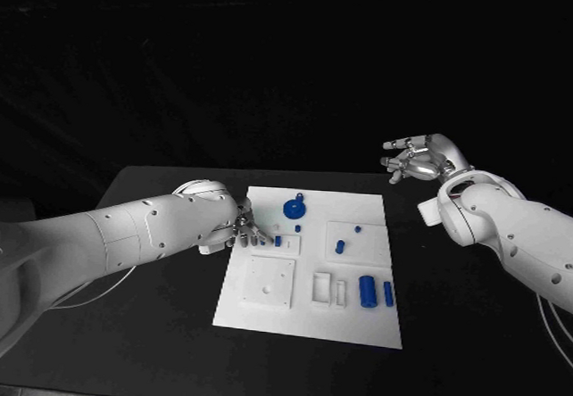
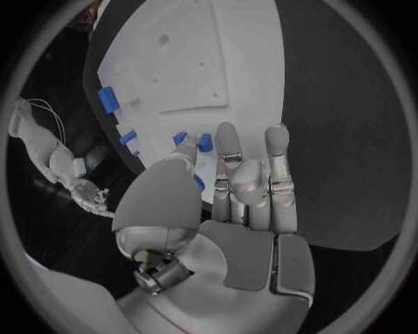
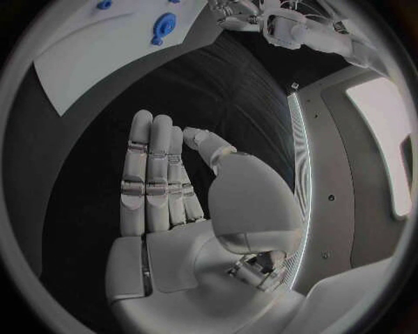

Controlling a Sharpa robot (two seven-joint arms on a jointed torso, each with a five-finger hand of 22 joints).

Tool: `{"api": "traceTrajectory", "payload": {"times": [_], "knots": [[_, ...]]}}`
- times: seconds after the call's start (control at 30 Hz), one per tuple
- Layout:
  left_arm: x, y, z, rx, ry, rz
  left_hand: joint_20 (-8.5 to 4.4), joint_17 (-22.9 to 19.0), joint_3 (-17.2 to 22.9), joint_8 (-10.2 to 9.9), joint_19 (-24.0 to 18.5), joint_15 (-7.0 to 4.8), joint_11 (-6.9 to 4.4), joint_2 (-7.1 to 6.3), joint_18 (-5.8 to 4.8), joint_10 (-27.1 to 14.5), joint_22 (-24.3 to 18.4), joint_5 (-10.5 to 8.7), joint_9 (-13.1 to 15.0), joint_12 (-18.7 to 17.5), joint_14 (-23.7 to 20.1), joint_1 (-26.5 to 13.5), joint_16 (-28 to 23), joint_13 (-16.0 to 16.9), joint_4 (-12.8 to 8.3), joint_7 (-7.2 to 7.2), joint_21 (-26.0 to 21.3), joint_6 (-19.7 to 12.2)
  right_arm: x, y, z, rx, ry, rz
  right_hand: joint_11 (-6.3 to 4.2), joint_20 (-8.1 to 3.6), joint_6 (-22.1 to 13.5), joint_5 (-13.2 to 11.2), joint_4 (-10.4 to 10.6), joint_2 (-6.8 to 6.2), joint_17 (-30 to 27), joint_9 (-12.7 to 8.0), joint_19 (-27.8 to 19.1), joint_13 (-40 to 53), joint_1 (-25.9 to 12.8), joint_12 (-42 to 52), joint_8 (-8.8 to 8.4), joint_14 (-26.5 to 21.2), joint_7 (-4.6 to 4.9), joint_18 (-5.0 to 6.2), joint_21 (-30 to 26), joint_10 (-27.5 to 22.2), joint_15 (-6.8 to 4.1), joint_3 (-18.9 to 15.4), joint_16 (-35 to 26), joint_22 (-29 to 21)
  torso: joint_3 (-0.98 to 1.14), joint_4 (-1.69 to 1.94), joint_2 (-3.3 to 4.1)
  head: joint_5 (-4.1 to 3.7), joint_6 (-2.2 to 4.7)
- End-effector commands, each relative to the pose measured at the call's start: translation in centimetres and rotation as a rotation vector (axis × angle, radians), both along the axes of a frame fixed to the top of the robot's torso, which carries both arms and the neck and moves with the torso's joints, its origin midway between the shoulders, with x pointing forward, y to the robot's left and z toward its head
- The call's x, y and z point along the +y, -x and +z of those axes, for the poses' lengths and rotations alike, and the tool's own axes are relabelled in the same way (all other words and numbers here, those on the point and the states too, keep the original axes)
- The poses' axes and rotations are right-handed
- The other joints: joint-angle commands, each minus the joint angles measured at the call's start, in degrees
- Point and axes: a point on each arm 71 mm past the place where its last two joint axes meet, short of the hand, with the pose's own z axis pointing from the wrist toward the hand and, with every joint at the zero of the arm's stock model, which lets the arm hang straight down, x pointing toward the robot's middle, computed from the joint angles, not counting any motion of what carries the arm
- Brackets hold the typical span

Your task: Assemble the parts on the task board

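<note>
A small blue part (image 1: 278, 240) is lying in a shallow recess near the left edge of the white task board (image 1: 262, 315), which is sitting in the middle of the black surface (image 1: 151, 334). The left robot hand (image 1: 240, 231) is reaching over that edge with its fingers apart, their tips hovering at the part; whether they are touching it cannot be told. Other blue parts are waiting across the board: a round piece (image 1: 295, 206) toward the far edge, a short peg (image 1: 339, 247) mid-board and two cylinders (image 1: 377, 294) near the right edge. The right robot hand (image 1: 417, 160) is hanging in the air beyond the board's far right corner, fingers loosely curled around nothing. A clean pick is likely calling for thumb and fingertip closing squarely on the part's sides, then a straight lift so it is not tipping in its recess.
</note>
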Motion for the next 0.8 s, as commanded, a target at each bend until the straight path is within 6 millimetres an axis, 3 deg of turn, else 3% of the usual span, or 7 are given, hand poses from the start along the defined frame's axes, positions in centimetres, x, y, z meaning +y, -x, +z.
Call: {"api": "traceTrajectory", "payload": {"times": [0.03, 0.27, 0.33, 0.57, 0.67, 0.73, 0.8], "knots": [[0.0, 0.0, 0.1, -0.006, 0.021, 0.004, -0.23, 0.0, -0.1, -0.1, 0.0, -0.29, 0.13, -0.22, -0.29, 2.6, 1.0, 0.04, 0.1, -0.2, 0.0, 0.1, -0.2, 0.1, 0.4, 0.27, -0.1, 0.1, 0.1, 0.0, 0.0, 0.001, 0.006, 0.014, 0.07, 0.02, 0.1, 0.2, 0.1, -0.11, -0.1, 0.1, 0.0, 0.0, -0.3, 0.2, -0.08, 0.1, 0.30, -0.08, 0.1, -0.3, 0.22, 0.4, -0.3, 0.0, -0.02, -0.01, -0.02, 0.07, -0.01], [0.3, 0.0, 0.2, 0.006, 0.051, 0.018, -0.38, -0.1, -0.5, -0.1, 0.0, -0.38, 0.10, -1.84, -0.40, 2.6, 0.9, -0.07, 0.0, -0.3, -0.1, -0.1, -0.3, 0.0, 1.6, 0.26, -0.2, 0.1, 0.1, 0.0, -0.1, 0.003, 0.007, 0.014, 0.07, 0.02, 0.1, 0.2, 0.1, -0.11, -0.1, 0.1, 0.0, 0.0, -0.3, 0.2, -0.08, 0.1, 0.30, -0.08, 0.1, -0.3, 0.22, 0.4, -0.3, 0.0, -0.07, -0.02, -0.01, 0.00, 0.03], [0.4, 0.0, 0.3, 0.010, 0.067, 0.025, -0.61, 0.1, -0.6, -0.1, 0.0, -0.46, 0.07, -2.36, -0.71, 2.6, 0.9, -0.07, -0.2, -0.2, -0.1, 0.8, -0.3, -0.3, 3.2, 0.25, -0.2, 0.1, 0.1, 0.0, -0.1, 0.004, 0.007, 0.013, 0.07, 0.02, 0.1, 0.2, 0.1, -0.11, -0.1, 0.1, 0.0, 0.0, -0.3, 0.2, -0.08, 0.1, 0.30, -0.08, 0.1, -0.3, 0.22, 0.4, -0.3, 0.0, -0.06, 0.03, 0.02, -0.04, 0.02], [0.9, -0.2, 1.3, 0.001, 0.126, 0.060, -0.69, -0.1, -0.7, -0.1, 0.0, -0.53, 0.09, -2.24, -0.76, 2.6, 0.9, -0.07, -0.2, -0.3, -0.2, 1.0, -0.5, -0.4, 3.6, 0.29, -0.3, 0.0, 0.0, 0.1, -0.1, 0.004, 0.007, 0.012, 0.07, 0.02, 0.1, 0.2, 0.1, -0.11, -0.1, 0.1, 0.0, 0.0, -0.3, 0.2, -0.08, 0.1, 0.30, -0.08, 0.1, -0.3, 0.22, 0.4, -0.3, 0.0, -0.04, 0.07, -0.04, -0.09, -0.02], [1.1, -0.4, 2.0, -0.005, 0.185, 0.079, -0.76, -2.3, -0.5, -0.2, -0.3, -0.52, 0.27, -1.51, -0.93, 2.4, 0.9, -0.07, -0.3, -1.3, -1.0, 1.2, -2.0, -0.9, 3.0, 0.54, -0.6, -0.8, -0.1, 0.1, -0.1, 0.004, 0.008, 0.011, 0.07, 0.02, 0.1, 0.2, 0.1, -0.11, -0.1, 0.1, 0.0, 0.0, -0.3, 0.2, -0.08, 0.1, 0.30, -0.08, 0.1, -0.3, 0.22, 0.4, -0.3, 0.0, -0.02, 0.12, -0.07, -0.20, 0.01], [1.2, -0.5, 2.5, -0.004, 0.233, 0.085, -0.59, -5.1, -0.6, -0.4, -1.0, -0.26, 0.51, -0.26, -1.10, 2.0, 0.7, -0.05, -1.5, -2.8, -2.3, 1.4, -3.9, -1.5, 1.9, 1.38, -1.1, -4.2, -0.1, 0.1, -0.1, 0.003, 0.009, 0.010, 0.07, 0.02, 0.1, 0.2, 0.1, -0.11, -0.1, 0.1, 0.0, 0.0, -0.3, 0.2, -0.08, 0.1, 0.30, -0.08, 0.1, -0.3, 0.22, 0.4, -0.3, 0.0, -0.05, 0.11, -0.08, -0.19, 0.17], [1.2, -0.6, 3.1, -0.007, 0.291, 0.091, 0.22, -8.5, -1.6, 0.3, -2.7, 0.59, 1.33, 2.41, -1.18, 1.3, 0.1, -0.02, -5.9, -5.5, -4.6, 1.7, -6.2, -2.4, -1.6, 2.47, -2.7, -7.6, -0.2, 0.1, -0.2, 0.003, 0.010, 0.010, 0.07, 0.02, 0.1, 0.2, 0.1, -0.11, -0.1, 0.1, 0.0, 0.0, -0.3, 0.2, -0.08, 0.1, 0.30, -0.08, 0.1, -0.3, 0.22, 0.4, -0.3, 0.0, -0.06, 0.10, -0.08, -0.15, 0.29]]}}
